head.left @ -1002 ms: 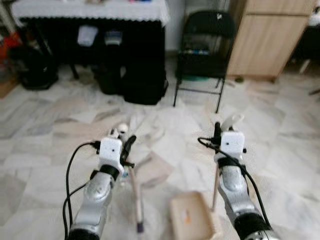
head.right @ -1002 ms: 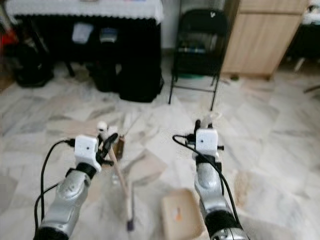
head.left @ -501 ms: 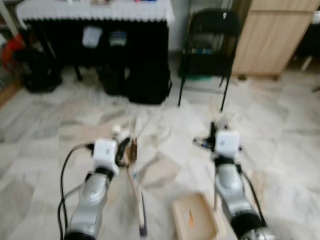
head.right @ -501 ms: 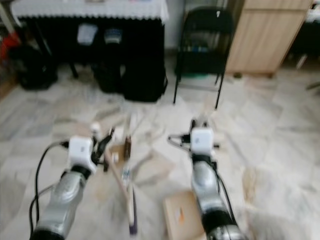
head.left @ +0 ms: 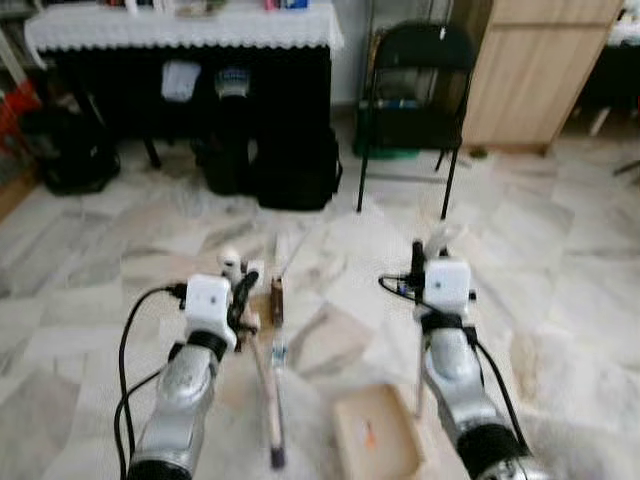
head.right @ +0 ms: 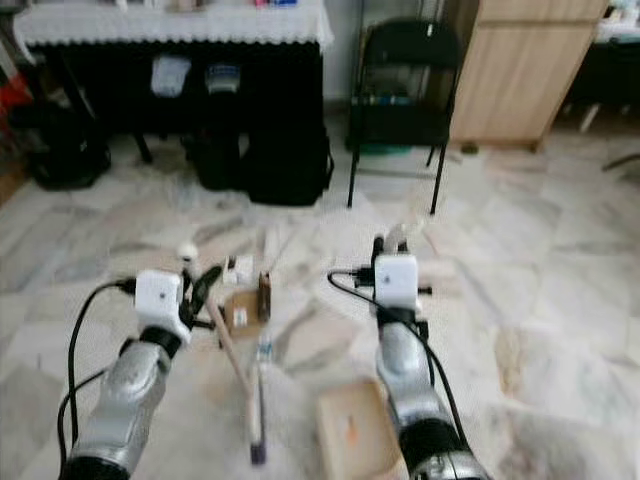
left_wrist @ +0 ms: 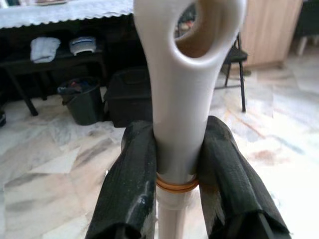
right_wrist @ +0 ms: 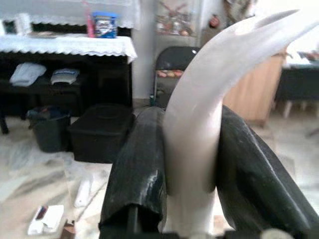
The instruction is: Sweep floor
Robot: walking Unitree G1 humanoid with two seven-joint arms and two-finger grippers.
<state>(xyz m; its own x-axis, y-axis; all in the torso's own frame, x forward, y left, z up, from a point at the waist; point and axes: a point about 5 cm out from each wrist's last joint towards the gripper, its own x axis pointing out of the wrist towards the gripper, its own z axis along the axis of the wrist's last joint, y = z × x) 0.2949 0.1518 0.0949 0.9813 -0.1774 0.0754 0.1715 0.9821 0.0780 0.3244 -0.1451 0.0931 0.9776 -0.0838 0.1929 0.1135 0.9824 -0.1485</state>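
The left pincer [left_wrist: 177, 164] pinches the white handle of the broom [head.left: 268, 375], its fingers [left_wrist: 132, 184] pressed against the shaft just below the hanging loop. The broom's shaft slants down toward 6 o'clock, and its lower end is blurred, so the bristles are hard to make out. The right pincer [right_wrist: 192, 164] clamps the curved white handle of the dustpan [head.left: 372, 440], whose tan tray rests on the marble floor [head.left: 560, 280] at 5 o'clock, cut off by the lower frame edge. Small litter [head.right: 243, 300], including a brown carton, lies at 1 o'clock of the broom; its details are unclear. A black folding chair [head.left: 412, 95] stands at 1 o'clock. Compared with half a second ago, the picture is sharper, and both grips are unchanged.
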